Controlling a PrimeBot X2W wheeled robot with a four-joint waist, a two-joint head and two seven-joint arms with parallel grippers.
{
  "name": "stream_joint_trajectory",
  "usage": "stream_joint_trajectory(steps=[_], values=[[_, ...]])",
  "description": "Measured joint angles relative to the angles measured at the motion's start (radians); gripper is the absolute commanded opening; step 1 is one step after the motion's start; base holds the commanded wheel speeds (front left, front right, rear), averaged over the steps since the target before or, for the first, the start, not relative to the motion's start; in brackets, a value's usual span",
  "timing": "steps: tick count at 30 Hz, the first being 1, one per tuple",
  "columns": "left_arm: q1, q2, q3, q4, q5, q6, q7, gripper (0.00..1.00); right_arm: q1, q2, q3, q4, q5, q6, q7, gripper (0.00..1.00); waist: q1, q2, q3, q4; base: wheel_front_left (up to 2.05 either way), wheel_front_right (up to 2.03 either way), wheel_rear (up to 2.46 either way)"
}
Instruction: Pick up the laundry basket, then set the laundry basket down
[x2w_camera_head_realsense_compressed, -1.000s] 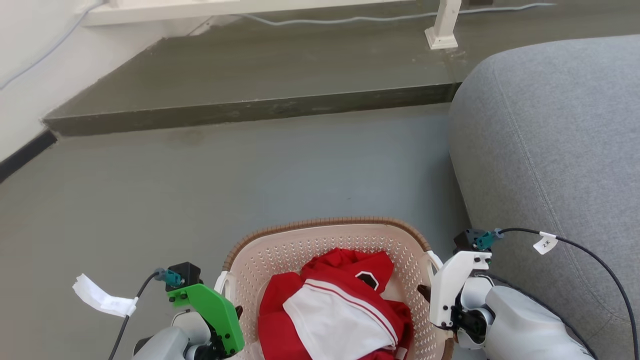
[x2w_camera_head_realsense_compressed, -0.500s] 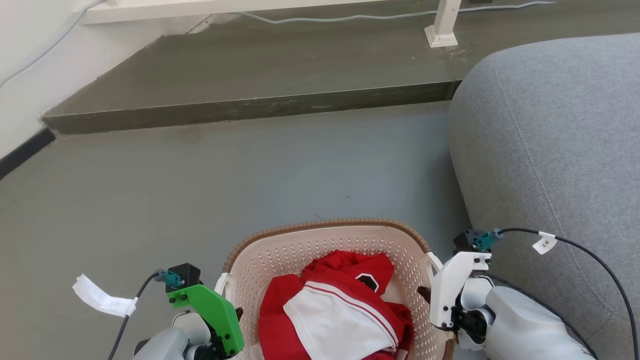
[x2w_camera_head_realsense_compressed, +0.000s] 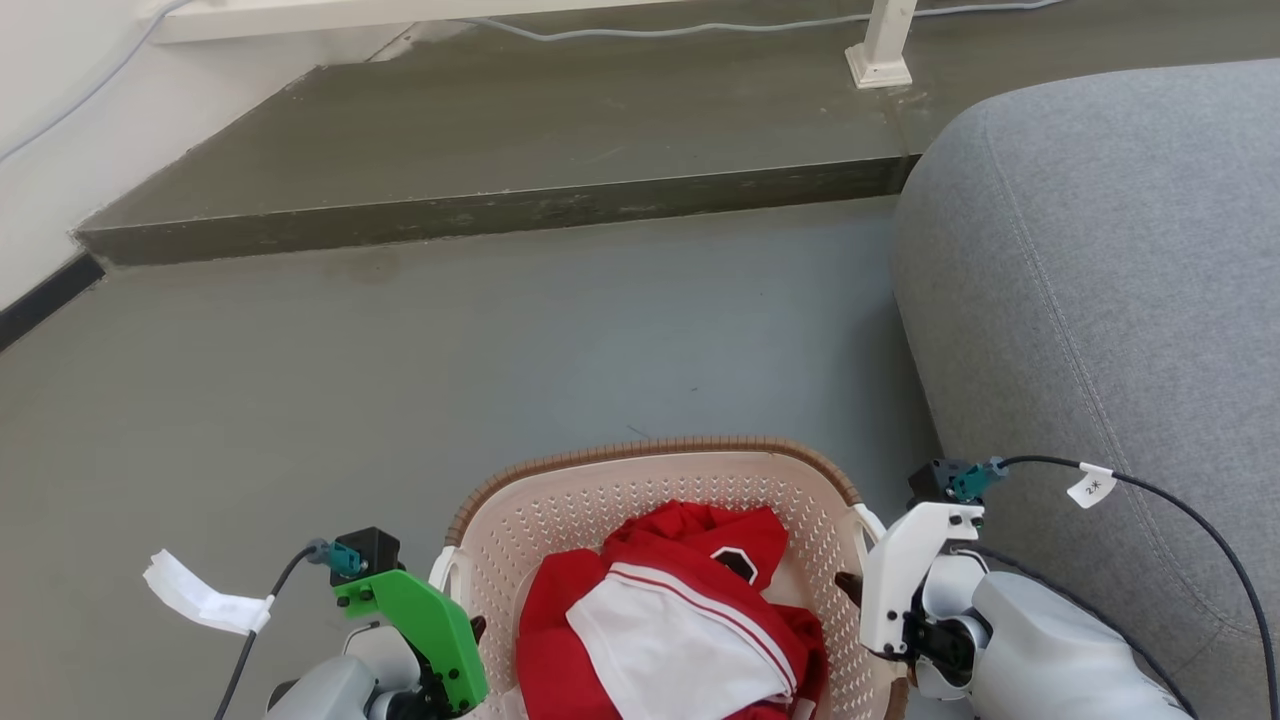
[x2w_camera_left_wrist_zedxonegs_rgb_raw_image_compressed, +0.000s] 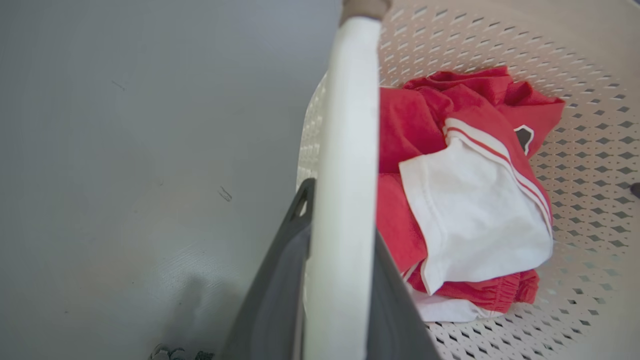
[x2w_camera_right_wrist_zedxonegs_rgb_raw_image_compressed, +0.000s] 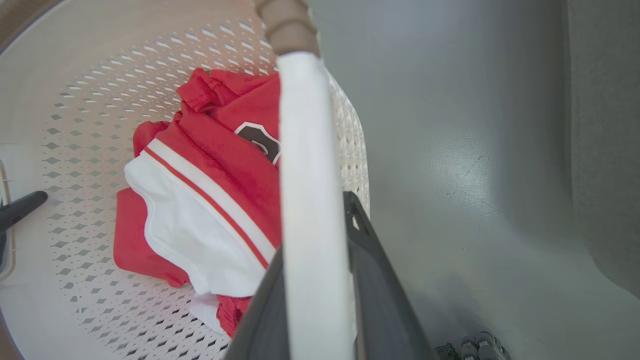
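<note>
The laundry basket (x2w_camera_head_realsense_compressed: 650, 447) is cream with perforated walls and a brown braided rim, low in the head view between my two arms. A red and white garment (x2w_camera_head_realsense_compressed: 680, 620) lies bunched inside it. My left gripper (x2w_camera_head_realsense_compressed: 465, 640), under a green mount, is shut on the basket's white left handle (x2w_camera_left_wrist_zedxonegs_rgb_raw_image_compressed: 350, 100). In the left wrist view its dark fingers (x2w_camera_left_wrist_zedxonegs_rgb_raw_image_compressed: 295, 235) clamp that bar from both sides. My right gripper (x2w_camera_head_realsense_compressed: 850, 590), under a white mount, is shut on the right handle (x2w_camera_right_wrist_zedxonegs_rgb_raw_image_compressed: 300, 125), with one finger (x2w_camera_right_wrist_zedxonegs_rgb_raw_image_compressed: 360, 235) outside the wall. Whether the basket's bottom touches the floor is hidden.
A grey sofa (x2w_camera_head_realsense_compressed: 1100, 300) rises close on the right, almost touching my right arm. A raised dark step (x2w_camera_head_realsense_compressed: 500, 215) crosses the floor ahead, with a white post (x2w_camera_head_realsense_compressed: 880, 50) and a cable on it. A pale wall (x2w_camera_head_realsense_compressed: 40, 150) stands at far left. Open grey floor (x2w_camera_head_realsense_compressed: 500, 350) lies ahead.
The floor, step and sofa have slid slightly up the head picture while the basket and both grippers keep their place in it. Both grips are unchanged.
</note>
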Motion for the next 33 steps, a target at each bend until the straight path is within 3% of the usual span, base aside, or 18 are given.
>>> stream_joint_trajectory(steps=[16,33], values=[[-0.004,0.007,-0.004,-0.001,-0.015,0.0,0.0,0.0,-0.016,0.0,0.022,-0.001,0.018,0.0,0.004,0.0,0.0,0.0,0.016,-0.007,0.0,0.0,0.0],[-0.092,0.024,-0.005,-0.035,-0.012,0.0,-0.066,0.0,-0.09,-0.005,0.02,-0.008,0.018,0.0,-0.091,0.0,0.0001,0.0,0.163,-0.015,0.0,0.0,0.0]])
